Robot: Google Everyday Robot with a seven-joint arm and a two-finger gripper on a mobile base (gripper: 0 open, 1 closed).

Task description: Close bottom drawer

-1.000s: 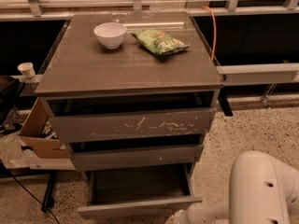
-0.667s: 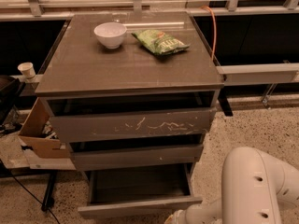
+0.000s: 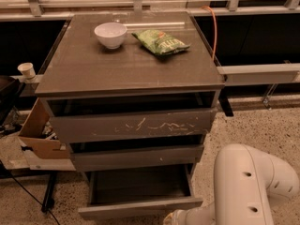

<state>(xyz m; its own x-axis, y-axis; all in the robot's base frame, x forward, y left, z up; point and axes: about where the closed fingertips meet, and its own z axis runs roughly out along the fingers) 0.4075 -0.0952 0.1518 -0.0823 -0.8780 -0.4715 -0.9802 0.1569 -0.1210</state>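
The bottom drawer (image 3: 140,207) is the lowest of three grey-brown drawers in the cabinet. It stands pulled out, and its dark shallow box (image 3: 139,184) shows empty. Its low plain front panel runs along the bottom of the view. My white arm (image 3: 248,186) comes in at the lower right. My gripper (image 3: 172,218) sits at the bottom edge, just below and in front of the right end of the drawer's front panel. Most of the gripper is cut off by the frame edge.
The top drawer front (image 3: 133,124) has white scratches; the middle front (image 3: 137,157) sits slightly out. On the cabinet top are a white bowl (image 3: 110,34) and a green snack bag (image 3: 160,41). A cardboard box (image 3: 40,135) stands left. A paper cup (image 3: 26,70) sits further left.
My arm has moved left and further into view, bringing the gripper closer to the right end of the bottom drawer's front. The drawer stays pulled out.
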